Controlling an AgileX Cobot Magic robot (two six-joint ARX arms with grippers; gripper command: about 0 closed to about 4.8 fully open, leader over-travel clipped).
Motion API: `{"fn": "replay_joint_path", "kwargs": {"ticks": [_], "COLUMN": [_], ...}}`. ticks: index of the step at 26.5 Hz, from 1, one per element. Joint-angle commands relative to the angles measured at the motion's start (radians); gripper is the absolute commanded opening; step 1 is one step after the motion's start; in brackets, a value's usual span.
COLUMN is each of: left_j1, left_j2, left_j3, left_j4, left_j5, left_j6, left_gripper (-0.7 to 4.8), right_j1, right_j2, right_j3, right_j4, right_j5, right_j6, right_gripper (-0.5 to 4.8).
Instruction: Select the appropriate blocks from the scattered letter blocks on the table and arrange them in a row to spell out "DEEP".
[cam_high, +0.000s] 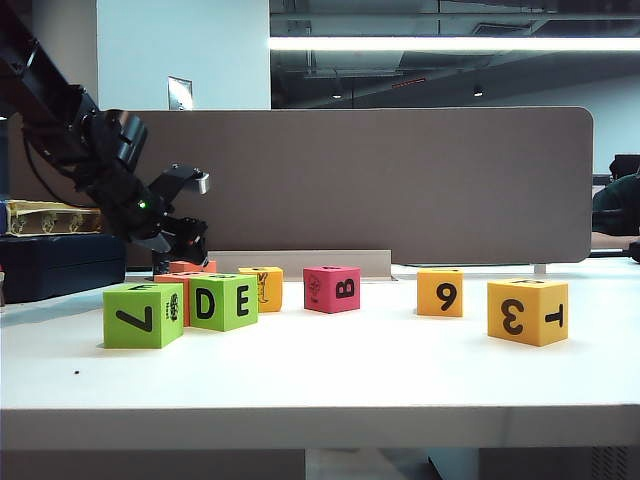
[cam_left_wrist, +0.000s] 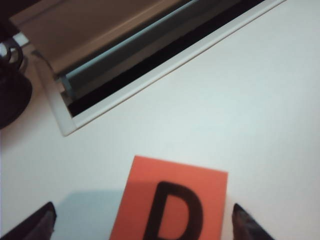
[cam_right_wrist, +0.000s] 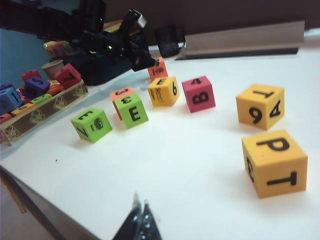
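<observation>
A salmon-orange block (cam_left_wrist: 170, 205) with a black "D" on top lies on the white table (cam_left_wrist: 240, 115). My left gripper (cam_left_wrist: 142, 215) is open, one dark fingertip (cam_left_wrist: 35, 225) on each side of it, apart from its faces. In the exterior view the left gripper (cam_high: 183, 250) hangs just over that block (cam_high: 190, 266) at the back left. In front lie a green "7" block (cam_high: 143, 314), a green "D E" block (cam_high: 222, 302), a yellow-orange block with a drawing (cam_high: 264, 288), a pink "B" block (cam_high: 332, 289), a "9" block (cam_high: 440, 292) and a "3 T" block (cam_high: 527, 310). My right gripper (cam_right_wrist: 140, 217) is shut, empty, above the table's near edge.
Another salmon-orange block (cam_high: 170, 285) sits behind the two green ones. A tray of coloured blocks (cam_right_wrist: 30, 95) and a dark box (cam_high: 60, 262) stand at the left. A brown partition (cam_high: 400, 180) with a slot (cam_left_wrist: 150, 60) along its foot closes the back of the table.
</observation>
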Motion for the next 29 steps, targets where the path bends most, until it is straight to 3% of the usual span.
{"fn": "replay_joint_path", "kwargs": {"ticks": [1, 7, 10, 14, 18, 29], "left_j1": [0.009, 0.012, 0.011, 0.011, 0.009, -0.016], "left_j2": [0.006, 0.021, 0.029, 0.030, 0.030, -0.029], "left_j3": [0.004, 0.004, 0.004, 0.004, 0.004, 0.005], "left_j4": [0.013, 0.011, 0.006, 0.009, 0.013, 0.019], "left_j5": [0.011, 0.052, 0.052, 0.052, 0.052, 0.052], "left_j6": [-0.021, -0.027, -0.032, -0.041, -0.041, -0.177], "left_gripper": [4.79, 4.78, 4.36, 3.11, 2.42, 2.38], "right_j1": [0.000, 0.000, 0.000, 0.000, 0.000, -0.001], "right_j2": [-0.012, -0.012, -0.012, -0.012, -0.012, -0.012], "right_j3": [0.005, 0.005, 0.006, 0.006, 0.005, 0.005], "right_j4": [0.003, 0.003, 0.003, 0.003, 0.003, 0.003], "right_j5": [-0.006, -0.006, -0.006, -0.006, -0.006, -0.006], "right_j6": [0.000, 0.000, 0.000, 0.000, 0.000, 0.000], "right_gripper": [-0.05, -0.05, -0.05, -0.05, -0.05, -0.05]}}
